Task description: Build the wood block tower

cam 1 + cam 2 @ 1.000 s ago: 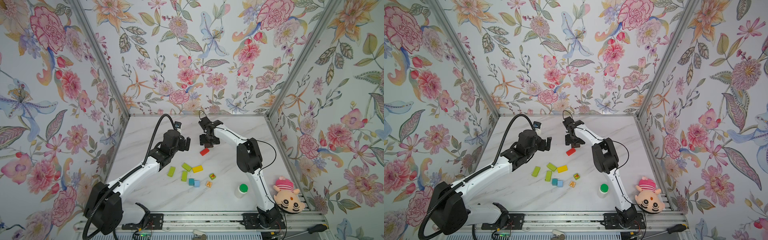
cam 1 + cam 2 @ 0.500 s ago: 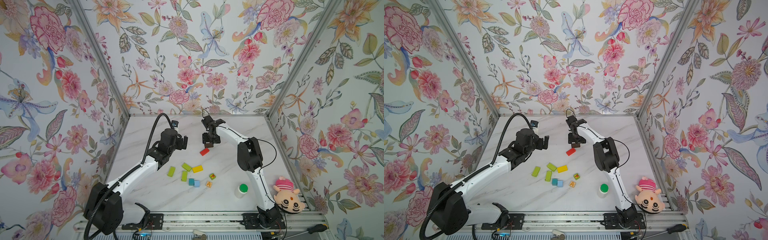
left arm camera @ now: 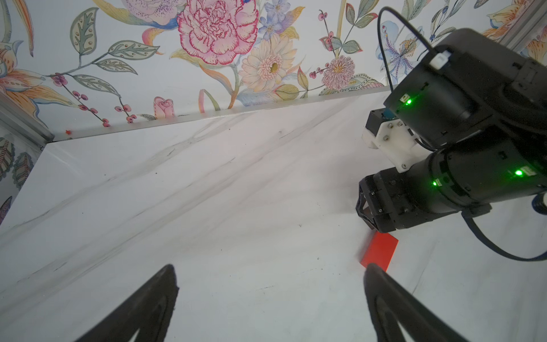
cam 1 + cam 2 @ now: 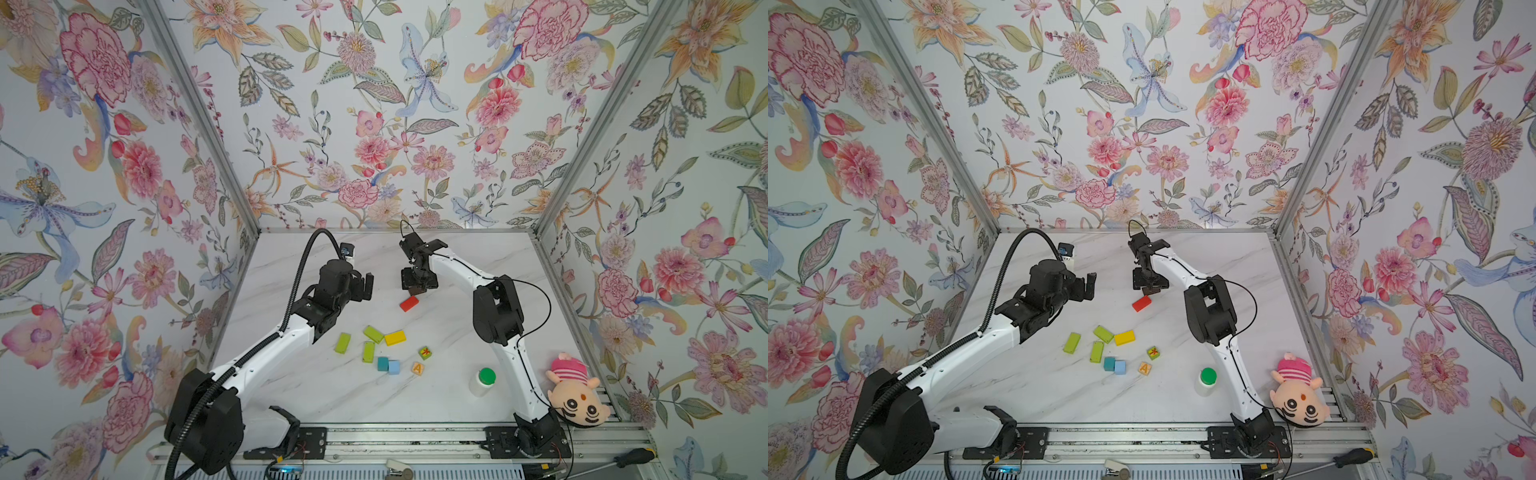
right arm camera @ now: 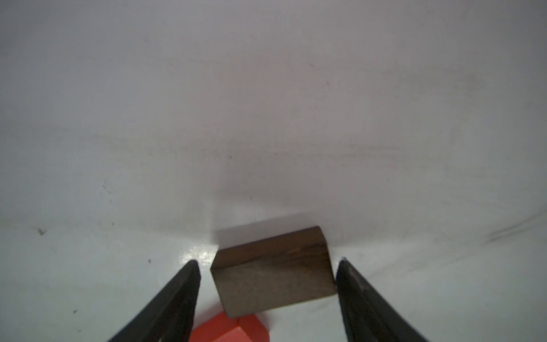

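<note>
Wood blocks (image 4: 395, 338) lie loose on my desk (image 4: 316, 386): most cluster mid-desk, while the brown block (image 5: 273, 272) sits farther back, just beside the red block (image 4: 409, 303). My right claw (image 5: 268, 263) straddles the brown block, fingers apart with a gap showing on one side; my left claw (image 3: 270, 266) hangs wide apart over bare desk, holding nothing.

A dark brown rectangular wooden block (image 5: 273, 275) lies on a white tabletop (image 5: 266, 118) between the right gripper's (image 5: 268, 262) spread black fingers (image 5: 177, 296), with a red wooden block (image 5: 231, 330) just beside it.
</note>
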